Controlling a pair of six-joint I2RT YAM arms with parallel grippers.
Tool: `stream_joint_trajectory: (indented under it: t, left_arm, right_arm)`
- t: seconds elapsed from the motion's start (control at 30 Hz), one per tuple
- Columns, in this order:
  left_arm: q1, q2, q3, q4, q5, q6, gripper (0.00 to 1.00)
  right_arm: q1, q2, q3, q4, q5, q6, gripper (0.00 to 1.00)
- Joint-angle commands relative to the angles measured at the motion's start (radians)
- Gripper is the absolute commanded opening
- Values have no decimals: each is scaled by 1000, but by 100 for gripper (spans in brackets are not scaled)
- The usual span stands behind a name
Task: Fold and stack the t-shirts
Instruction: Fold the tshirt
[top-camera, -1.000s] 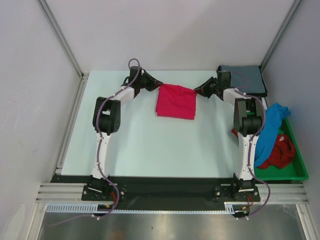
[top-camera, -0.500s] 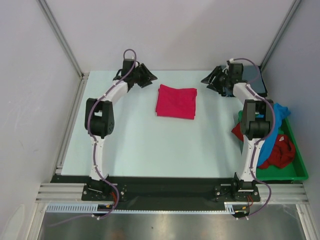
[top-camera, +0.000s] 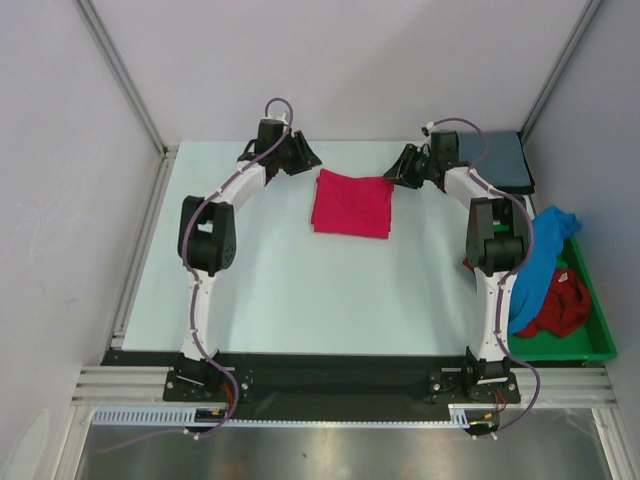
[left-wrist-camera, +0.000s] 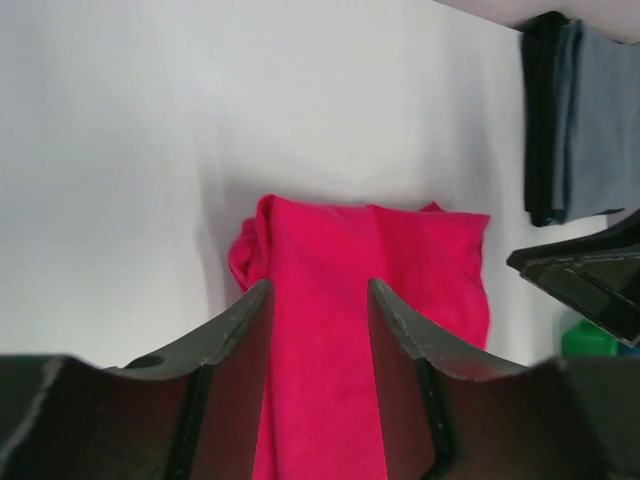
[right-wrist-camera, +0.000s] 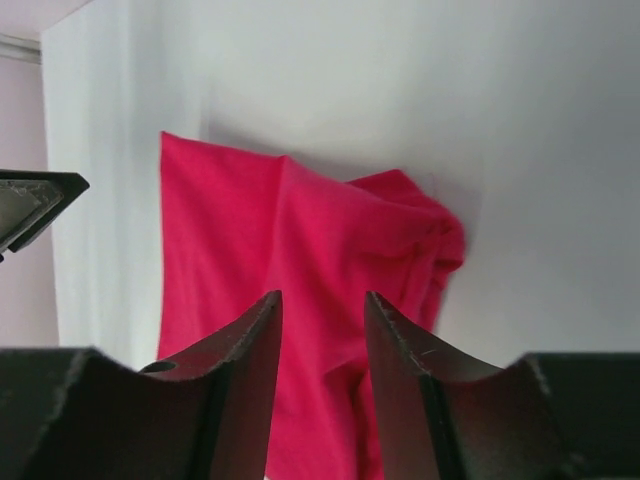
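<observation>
A bright pink-red t-shirt (top-camera: 352, 203) lies folded into a rectangle at the back middle of the table. My left gripper (top-camera: 303, 157) hovers open just off its far left corner, and my right gripper (top-camera: 399, 169) hovers open off its far right corner. Neither holds anything. In the left wrist view the pink-red shirt (left-wrist-camera: 385, 260) shows through the gap of the left gripper (left-wrist-camera: 318, 295). The right gripper (right-wrist-camera: 322, 300) frames the same shirt (right-wrist-camera: 300, 225). A grey-blue t-shirt (top-camera: 500, 160) lies folded at the back right corner. A bright blue t-shirt (top-camera: 545, 255) and a darker red one (top-camera: 560, 305) lie crumpled in the tray.
The green plastic tray (top-camera: 590, 345) stands along the table's right edge, with the blue shirt hanging over its far rim by the right arm. White walls close the table at the back and both sides. The grey-blue shirt (left-wrist-camera: 590, 115) also shows in the left wrist view.
Both grippers let go of the pink-red shirt's far corners and opened. They swung outward and back, then came partway in towards the shirt again. The shirt stayed flat.
</observation>
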Motion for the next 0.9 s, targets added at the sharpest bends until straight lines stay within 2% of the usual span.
stream_joint_trajectory:
  t: [0.0, 0.27, 0.47, 0.87]
  left_arm:
    - [-14, 63, 89, 1, -34, 53, 48]
    - [-19, 133, 152, -5, -68, 45, 50]
    - [-19, 158, 168, 1, -71, 41, 47]
    - [-25, 205, 211, 4, -54, 24, 51]
  right_arm:
    - [-8, 32, 65, -6, 33, -44, 45]
    - [-11, 103, 123, -9, 30, -47, 44]
    - [-18, 123, 140, 20, 19, -24, 34]
    - [-20, 155, 175, 35, 13, 10, 32]
